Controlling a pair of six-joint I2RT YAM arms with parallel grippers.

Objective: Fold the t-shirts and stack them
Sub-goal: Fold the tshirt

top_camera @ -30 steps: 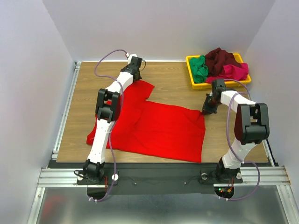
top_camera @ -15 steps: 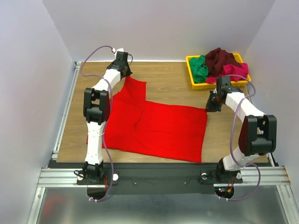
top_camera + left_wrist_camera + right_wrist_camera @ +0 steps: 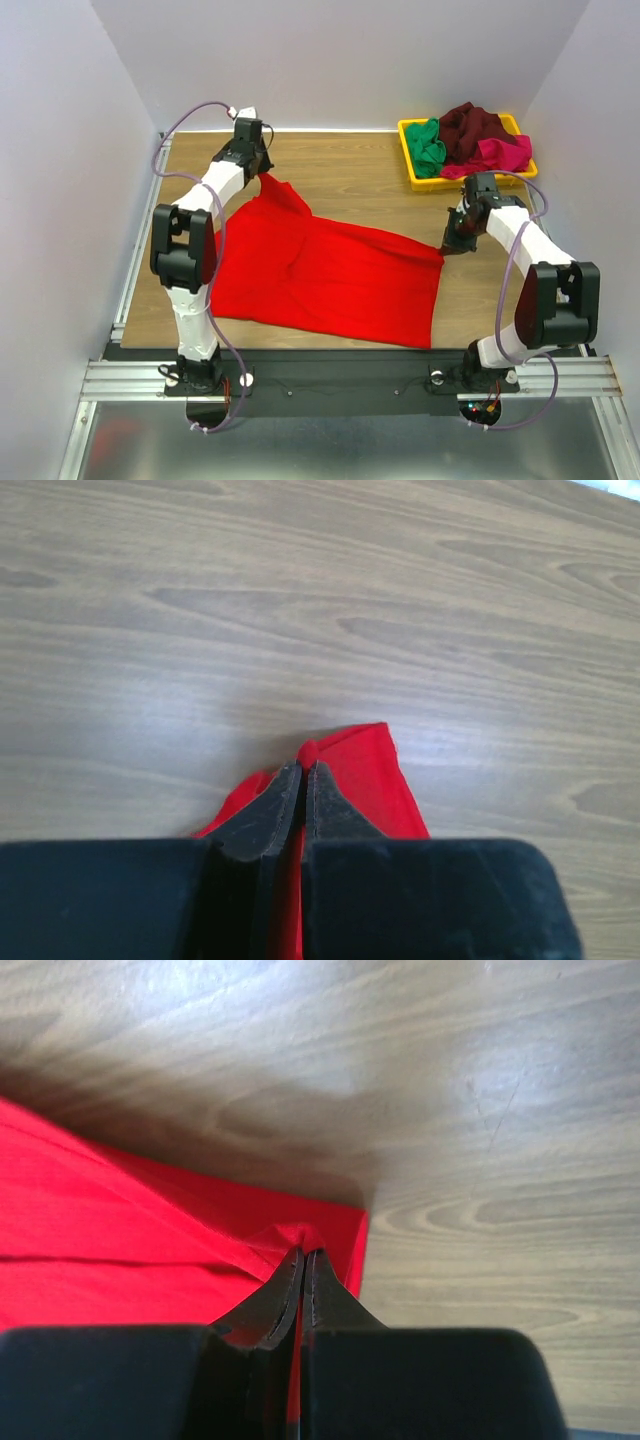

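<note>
Left arm [image 3: 218, 183] swung leftward, outstretched | left claw [image 3: 302, 770], right claw [image 3: 302, 1254] clamped on red t-shirt [image 3: 330, 278]

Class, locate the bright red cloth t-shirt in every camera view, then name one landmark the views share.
Top external: bright red cloth t-shirt spread across the middle of the picture.
Left wrist: bottom centre, shirt corner pinched in the left hand.
Right wrist: lower left, shirt corner pinched in the right hand.
Shared landmark: the wooden tabletop under it.

Wooden desk [image 3: 360, 170] bears a red t-shirt [image 3: 330, 280] spread between left hand [image 3: 262, 176] and right hand [image 3: 447, 245]; yellow tray [image 3: 404, 140] lies beyond the right.
</note>
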